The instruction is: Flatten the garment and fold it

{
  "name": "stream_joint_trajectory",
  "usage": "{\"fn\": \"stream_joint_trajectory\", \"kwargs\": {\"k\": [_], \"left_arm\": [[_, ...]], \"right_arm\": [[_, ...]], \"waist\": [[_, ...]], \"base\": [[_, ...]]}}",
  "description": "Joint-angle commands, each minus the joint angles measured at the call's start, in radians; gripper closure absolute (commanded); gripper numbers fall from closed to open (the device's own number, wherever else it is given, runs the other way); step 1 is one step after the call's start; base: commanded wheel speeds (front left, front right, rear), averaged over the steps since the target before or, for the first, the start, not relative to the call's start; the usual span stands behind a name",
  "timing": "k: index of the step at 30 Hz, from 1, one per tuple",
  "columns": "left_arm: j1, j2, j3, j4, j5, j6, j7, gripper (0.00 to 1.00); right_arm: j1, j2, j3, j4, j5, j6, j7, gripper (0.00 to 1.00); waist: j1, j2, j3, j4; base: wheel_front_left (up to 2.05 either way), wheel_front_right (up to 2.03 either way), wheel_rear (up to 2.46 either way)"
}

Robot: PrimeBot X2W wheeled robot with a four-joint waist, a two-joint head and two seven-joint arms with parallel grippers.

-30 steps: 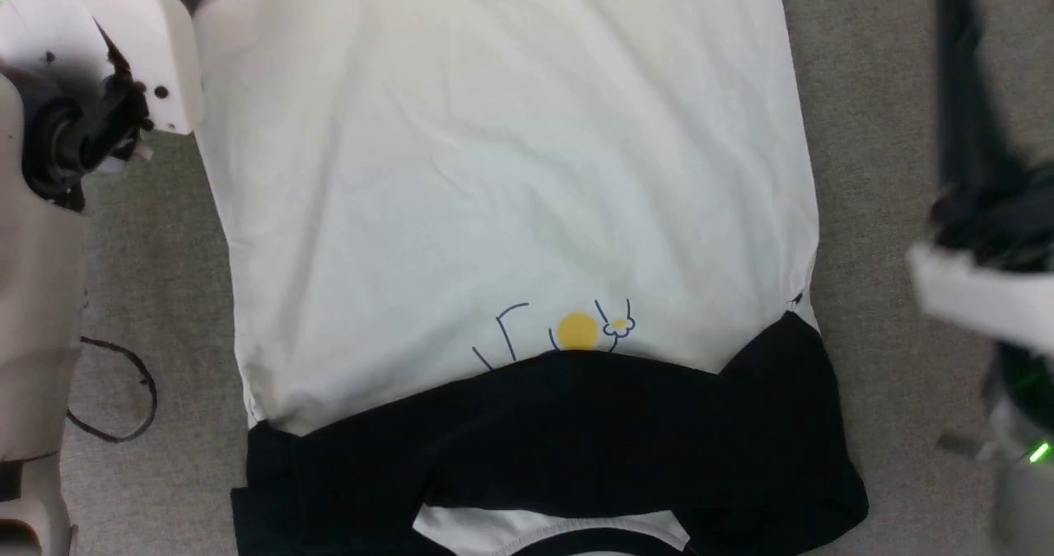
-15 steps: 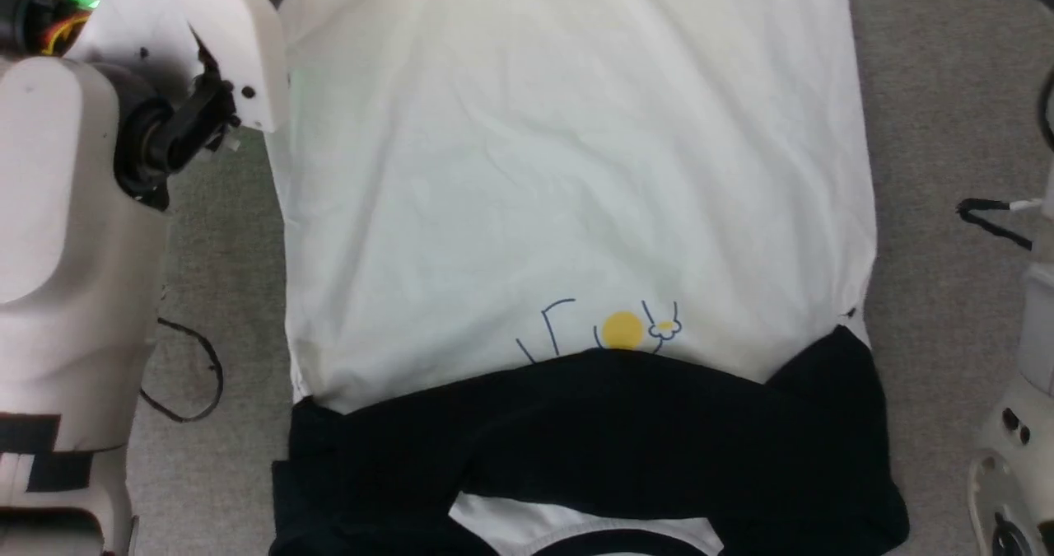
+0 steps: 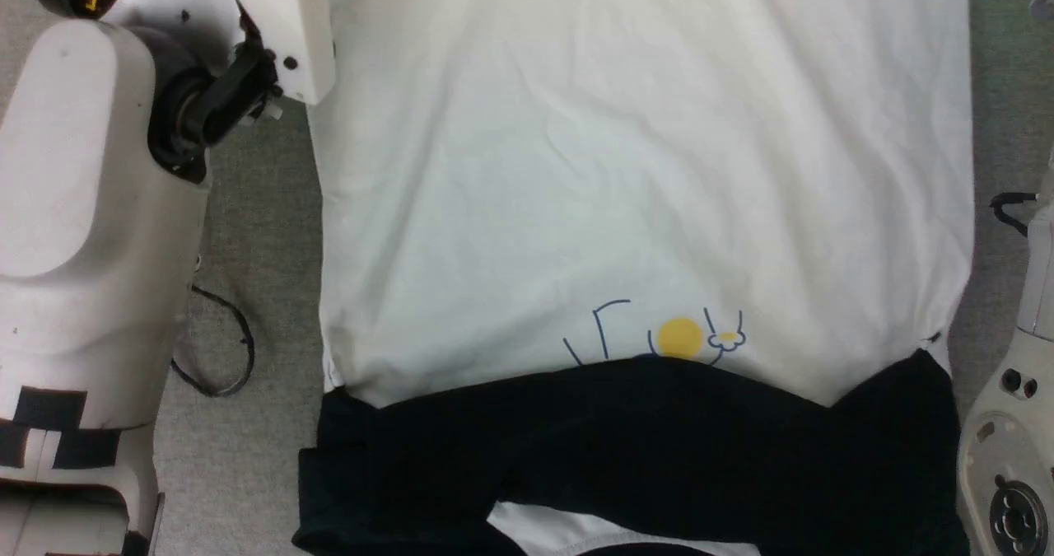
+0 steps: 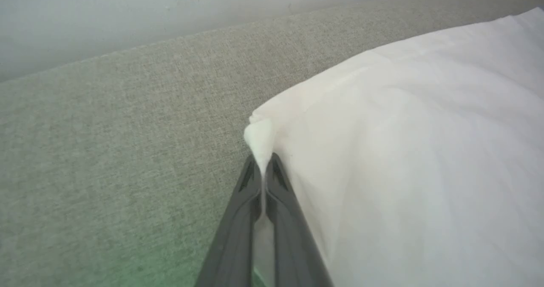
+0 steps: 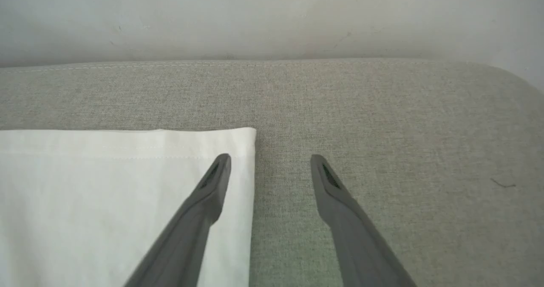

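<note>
The garment lies spread on a grey fabric surface, white body upward in the head view, black sleeves and neckband folded across its near end below the yellow-and-blue drawing. In the left wrist view my left gripper is shut on a pinched corner of the garment, lifting it slightly. In the right wrist view my right gripper is open and straddles the side edge at the garment's hemmed corner, one finger over the cloth and one over the bare surface.
The grey fabric surface ends at a pale wall just beyond the hem. My left arm's pale casing stands at the left of the head view, with a black cable loop beside it. Part of my right arm rises at the right edge.
The whole head picture has shifted, so the garment sits further right in it. More of the left arm's casing shows. The right arm's dark parts have left the right side of the picture.
</note>
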Motion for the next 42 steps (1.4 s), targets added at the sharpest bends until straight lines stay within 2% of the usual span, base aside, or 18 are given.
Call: {"fn": "stream_joint_trajectory", "kwargs": {"k": [1, 9, 10, 11, 18, 29, 37, 42], "left_arm": [[-0.013, -0.003, -0.006, 0.004, -0.004, -0.006, -0.001, 1.0], [-0.035, -0.009, -0.022, 0.012, -0.008, -0.009, -0.005, 1.0], [-0.037, -0.009, -0.023, 0.015, -0.009, -0.009, -0.006, 1.0], [-0.038, -0.01, -0.024, 0.018, -0.01, -0.009, -0.008, 1.0], [-0.037, -0.007, -0.009, 0.038, -0.022, -0.01, -0.055, 1.0], [0.001, 0.014, 0.057, 0.009, -0.022, -0.014, -0.329, 1.0], [0.126, 0.056, 0.026, -0.115, -0.02, -0.022, -0.444, 1.0], [0.294, 0.1, 0.004, -0.264, -0.005, -0.022, -0.509, 1.0]], "right_arm": [[-0.017, 0.003, -0.007, 0.005, -0.003, -0.001, 0.001, 0.0], [-0.029, 0.007, -0.018, 0.03, -0.008, -0.001, 0.006, 0.0], [-0.029, 0.007, -0.015, 0.036, -0.003, -0.001, 0.014, 0.64], [-0.029, 0.007, -0.01, 0.04, 0.002, -0.001, 0.022, 1.0], [-0.026, 0.007, 0.018, 0.022, 0.02, -0.001, 0.002, 1.0], [0.013, -0.001, 0.078, -0.036, 0.116, -0.001, -0.155, 1.0], [0.154, -0.068, 0.149, -0.153, 0.242, -0.001, -0.213, 1.0], [0.35, -0.096, 0.182, -0.289, 0.349, -0.001, -0.236, 1.0]], "waist": [[-0.0001, -0.0001, 0.021, 0.02], [-0.0001, -0.0001, 0.055, 0.04], [-0.0001, -0.0001, 0.056, 0.041], [-0.0001, -0.0001, 0.057, 0.042], [-0.0001, -0.0001, 0.024, 0.041], [-0.0001, -0.0001, -0.118, 0.019], [-0.0001, -0.0001, -0.226, 0.027], [-0.0001, -0.0001, -0.317, 0.041]], "base": [[0.0, 0.0, 0.0], [0.0, 0.0, 0.0], [0.0, 0.0, 0.0], [0.0, 0.0, 0.0], [0.0, 0.0, 0.0], [0.0, 0.0, 0.0], [0.0, 0.0, 0.0], [0.0, 0.0, 0.0]]}}
